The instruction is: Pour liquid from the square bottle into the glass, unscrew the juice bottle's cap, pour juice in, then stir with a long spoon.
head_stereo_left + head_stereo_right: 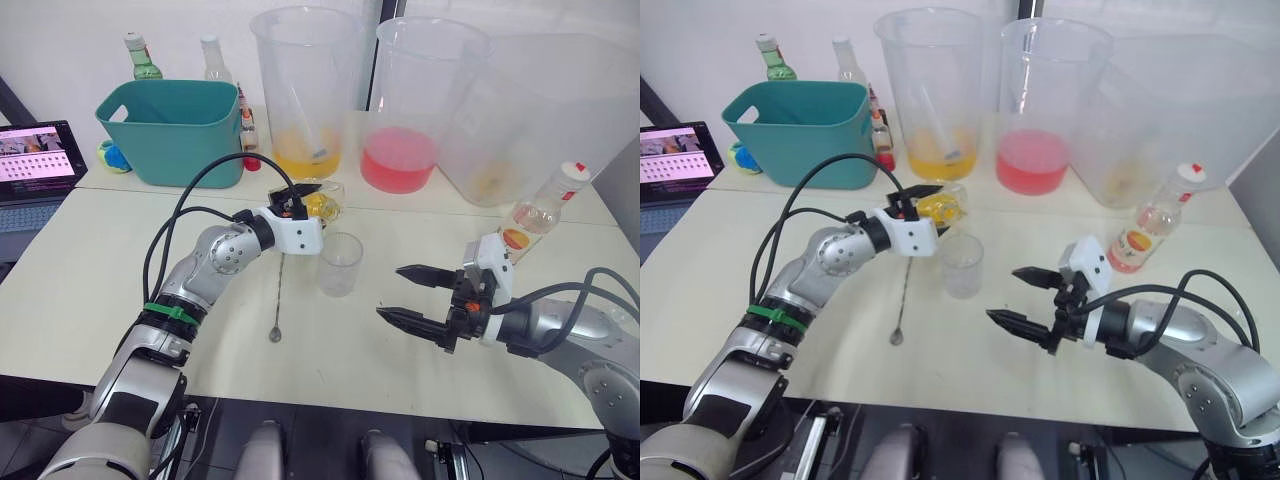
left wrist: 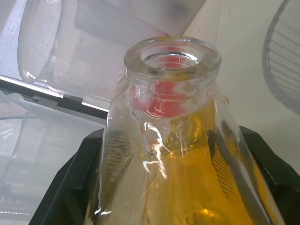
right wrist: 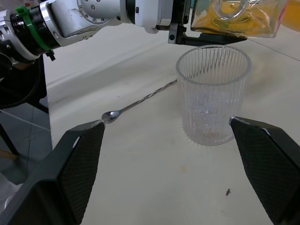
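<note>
- The right gripper (image 1: 412, 295) was seen nearest, hovering above the table (image 1: 90, 290) with its two black fingers spread wide and nothing between them.
- The long spoon (image 1: 279, 290) was laid flat on the table, its small bowl at the near end, left of the glass.
- The glass (image 1: 339, 263), ribbed and upright, was placed at the table's middle, just left of and beyond the right gripper; no liquid could be made out in it.
- The square bottle (image 1: 322, 203), part filled with yellow liquid, was clamped between the fingers of the left gripper (image 1: 290, 205) and tilted, raised just beyond and above the glass, its neck unstoppered.
- The juice bottle (image 1: 540, 213), holding a little pink liquid, was stood at the far right with the cap (image 1: 574, 172) on.
- Farthest off, large beakers were ranged: one (image 1: 305, 90) with yellow liquid, one (image 1: 418, 100) with pink.
</note>
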Robot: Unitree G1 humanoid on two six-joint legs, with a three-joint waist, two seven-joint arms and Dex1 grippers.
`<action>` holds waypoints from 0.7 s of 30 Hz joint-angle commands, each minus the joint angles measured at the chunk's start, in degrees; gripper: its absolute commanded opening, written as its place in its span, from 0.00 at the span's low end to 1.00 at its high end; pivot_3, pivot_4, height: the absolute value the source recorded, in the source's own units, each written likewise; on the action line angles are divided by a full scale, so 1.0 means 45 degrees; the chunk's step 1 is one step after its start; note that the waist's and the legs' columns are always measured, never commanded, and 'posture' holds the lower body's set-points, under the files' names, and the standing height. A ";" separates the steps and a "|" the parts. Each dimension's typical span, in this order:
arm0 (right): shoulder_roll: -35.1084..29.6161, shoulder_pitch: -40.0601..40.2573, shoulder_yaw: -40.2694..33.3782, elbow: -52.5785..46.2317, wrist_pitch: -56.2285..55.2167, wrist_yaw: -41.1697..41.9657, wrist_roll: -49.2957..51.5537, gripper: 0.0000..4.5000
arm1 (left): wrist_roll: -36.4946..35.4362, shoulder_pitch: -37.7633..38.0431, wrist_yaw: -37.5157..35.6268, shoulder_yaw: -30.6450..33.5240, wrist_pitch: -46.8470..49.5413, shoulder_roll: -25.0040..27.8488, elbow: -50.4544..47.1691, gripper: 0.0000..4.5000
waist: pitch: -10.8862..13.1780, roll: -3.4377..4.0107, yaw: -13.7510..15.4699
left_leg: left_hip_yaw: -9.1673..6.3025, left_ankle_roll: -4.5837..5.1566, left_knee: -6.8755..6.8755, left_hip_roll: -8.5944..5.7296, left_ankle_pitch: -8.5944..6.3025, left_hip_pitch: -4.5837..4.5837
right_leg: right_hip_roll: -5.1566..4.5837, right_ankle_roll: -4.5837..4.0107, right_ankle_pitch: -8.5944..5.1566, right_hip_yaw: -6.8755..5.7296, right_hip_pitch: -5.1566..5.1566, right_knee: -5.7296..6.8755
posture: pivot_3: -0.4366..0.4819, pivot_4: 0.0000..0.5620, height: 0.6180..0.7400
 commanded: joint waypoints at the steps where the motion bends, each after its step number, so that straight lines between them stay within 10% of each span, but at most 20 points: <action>1: -0.0032 -0.0027 -0.0178 -0.0150 -0.0179 -0.0054 -0.0056 1.00 | 0.0126 -0.0275 0.0738 0.0233 -0.0416 -0.0039 -0.0754 0.62 | 0.0000 0.0000 -0.0002 | 0.0000 0.0000 0.0000 0.0000 0.0000 0.0000 | 0.0000 0.0000 0.0000 -0.0001 0.0000 0.0002 | 0.48 0.27 0.89; 21: 0.0088 0.0098 -0.0008 0.0122 -0.0620 0.0230 -0.1022 1.00 | 0.2619 -0.0733 0.3253 -0.0260 -0.1836 0.0422 -0.0388 0.62 | -0.0001 0.0000 0.0005 | -0.0002 0.0000 0.0007 -0.0001 0.0000 0.0000 | 0.0000 0.0000 0.0000 -0.0002 0.0000 0.0012 | 0.48 0.27 0.89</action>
